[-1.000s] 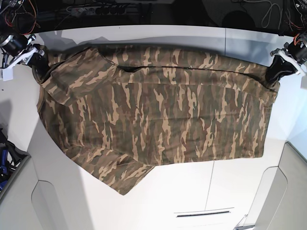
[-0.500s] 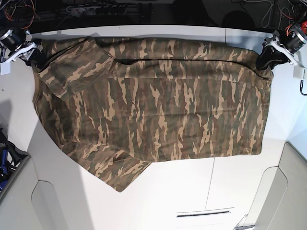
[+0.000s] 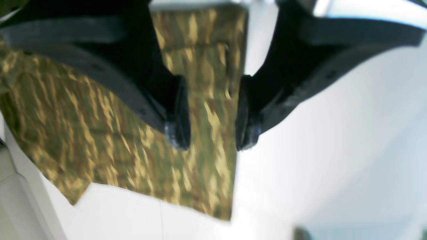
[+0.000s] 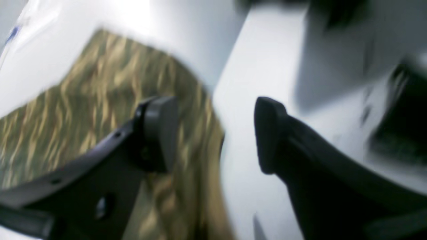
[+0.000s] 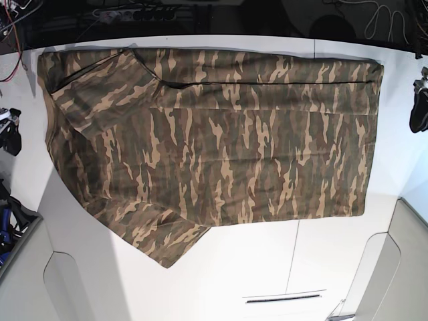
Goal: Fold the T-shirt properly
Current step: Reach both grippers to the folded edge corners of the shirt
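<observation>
1. The T-shirt [image 5: 214,147] lies partly folded across the white counter [image 5: 267,267], its far edge along the counter's back rim and one sleeve pointing toward the near-left corner in the base view.
2. Left tool [image 3: 210,123]: fingers parted, nothing between them; it hovers over the shirt's corner, at the base view's right edge [image 5: 420,110], clear of the cloth.
3. Right tool [image 4: 213,133]: likewise parted and empty, beside the shirt's edge; seen at the base view's left edge [image 5: 10,137].
4. Judged step: the cloth is laid out and the far side, with its sleeve, is already folded over. The next move calls for regrasping an edge or sleeve.
5. Cables [image 5: 127,12] lie behind the counter; nothing obstructs the shirt.
</observation>
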`<state>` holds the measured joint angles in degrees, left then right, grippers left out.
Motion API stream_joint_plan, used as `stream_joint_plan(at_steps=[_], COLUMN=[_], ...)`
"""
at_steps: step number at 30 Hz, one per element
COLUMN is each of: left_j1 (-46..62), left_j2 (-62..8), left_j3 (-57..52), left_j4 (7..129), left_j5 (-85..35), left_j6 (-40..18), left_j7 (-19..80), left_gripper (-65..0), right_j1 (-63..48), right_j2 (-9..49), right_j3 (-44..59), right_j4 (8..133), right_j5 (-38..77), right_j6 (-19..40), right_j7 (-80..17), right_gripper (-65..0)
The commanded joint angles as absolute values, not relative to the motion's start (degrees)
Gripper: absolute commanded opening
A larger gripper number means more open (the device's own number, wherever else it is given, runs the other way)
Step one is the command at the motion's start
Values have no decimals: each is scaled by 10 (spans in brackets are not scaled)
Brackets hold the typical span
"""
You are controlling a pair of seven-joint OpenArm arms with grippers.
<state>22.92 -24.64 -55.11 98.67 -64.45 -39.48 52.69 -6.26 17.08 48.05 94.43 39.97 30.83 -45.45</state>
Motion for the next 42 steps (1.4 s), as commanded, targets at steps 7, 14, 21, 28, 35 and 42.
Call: stream_joint_plan(at_steps=[7,14,21,28,35,42], left_j1=[170,68,-104,-231,-283,-291], left_j2=[-295,-338,-356,-361,-350,-317], left_j3=[-515,-364,-238,-140,-111,-111], left_j4=[984,851,625,393,308,308], left_j5=[-557,-428,-379,-326,-321,-321], left_j6=[-400,-392,-386,-385,-385,-377], left_j7=[451,341,321,245,219,232], left_gripper=[-329,-259,-259,-181,-181,-181], right_j1=[71,204,288,298,296,297], right_j2=[200,223,217,217,209,159], right_j3=[448,327,255,237,237,237], right_j4=[891,670,495,424,373,374], right_j5=[346,267,216,166,173,173], right_j6=[285,284,267,246,261,298], right_j7=[-424,-344,-246,-224,-223,-223], right_gripper=[-290,-290,-290,-290,-291,-292])
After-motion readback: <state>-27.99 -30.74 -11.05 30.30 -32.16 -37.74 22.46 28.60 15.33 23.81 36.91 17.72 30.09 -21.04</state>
